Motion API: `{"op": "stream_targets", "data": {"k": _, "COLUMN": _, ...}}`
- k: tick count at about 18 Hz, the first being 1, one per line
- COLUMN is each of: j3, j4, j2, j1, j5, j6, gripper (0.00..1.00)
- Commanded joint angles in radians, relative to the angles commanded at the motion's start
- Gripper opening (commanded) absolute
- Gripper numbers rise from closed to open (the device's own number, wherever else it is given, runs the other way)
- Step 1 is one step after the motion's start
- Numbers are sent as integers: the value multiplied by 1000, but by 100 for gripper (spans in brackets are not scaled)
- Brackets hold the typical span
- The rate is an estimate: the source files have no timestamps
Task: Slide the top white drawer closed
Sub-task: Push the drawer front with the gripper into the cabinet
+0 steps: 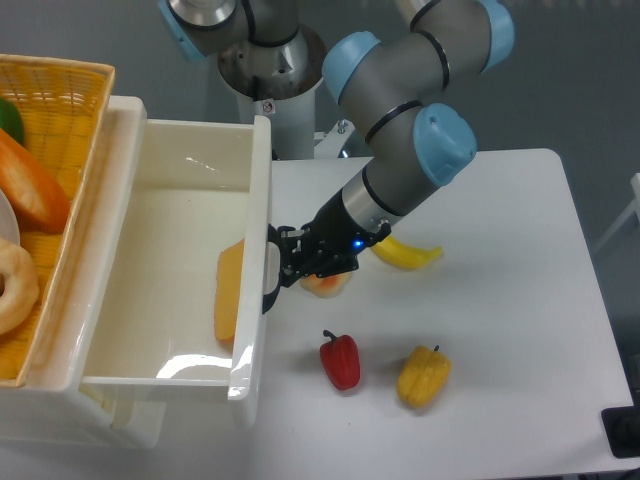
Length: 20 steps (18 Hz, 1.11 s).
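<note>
Camera: one hand, apparently touching one top white drawer.

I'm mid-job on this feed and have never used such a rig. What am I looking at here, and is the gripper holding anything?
This is one fixed camera looking down on a white table. The grey and blue machine is a robot arm, ending in a black gripper. It holds nothing; its tip is at the black handle of the top white drawer, which is pulled open with a yellow wedge-shaped piece inside. Whether its fingers are open or shut is unclear. On the table lie a red pepper, a yellow pepper, a banana and an orange-white food item. At left is a yellow wicker basket.
</note>
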Motion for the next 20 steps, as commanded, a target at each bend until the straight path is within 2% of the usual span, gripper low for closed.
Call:
{"op": "stream_targets", "data": {"k": 7, "j3": 0, "j4": 3, "j2": 2, "j1": -29, "j5": -12, "j6": 0, "gripper": 10}}
{"op": "stream_targets", "data": {"k": 20, "j3": -11, "j4": 5, "j2": -6, "j1": -129, "j5": -12, "j6": -20, "gripper": 10}}
